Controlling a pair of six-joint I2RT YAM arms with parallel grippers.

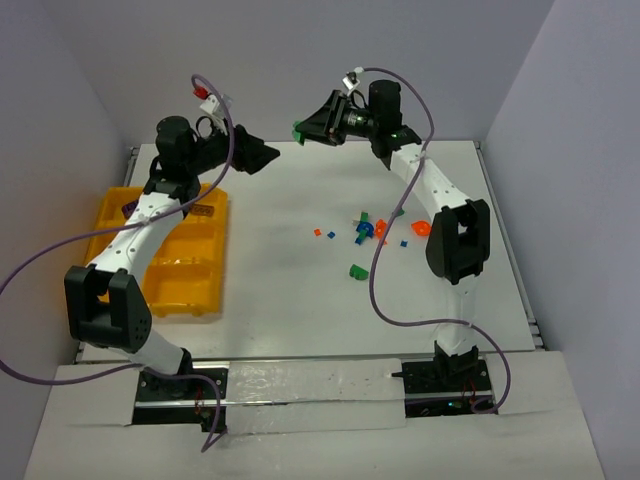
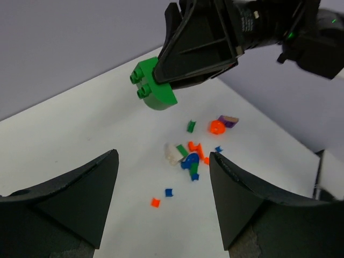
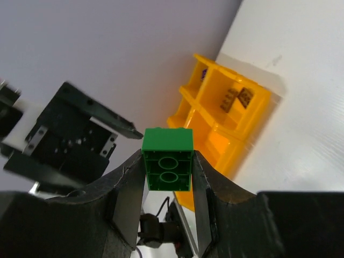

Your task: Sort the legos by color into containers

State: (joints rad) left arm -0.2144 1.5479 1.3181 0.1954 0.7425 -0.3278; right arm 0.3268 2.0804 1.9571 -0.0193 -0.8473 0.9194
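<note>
My right tool (image 3: pixel 167 161) pinches the green brick (image 2: pixel 153 88), so I should ease my wide-open, empty left tool (image 2: pixel 164 156) straight ahead around its free studded end before closing.

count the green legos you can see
5 at least: one brick in the right tool, two alone beside the pile, two bits in it; more may hide.

You have a white worktop (image 1: pixel 290 300) boxed in by plain, pale grey-lilac walls: the back wall (image 1: pixel 300 50) beyond it, a side wall (image 1: pixel 45 150) left of it, another (image 1: pixel 585 150) right. Light falls evenly across it, and the shadows are soft.
</note>
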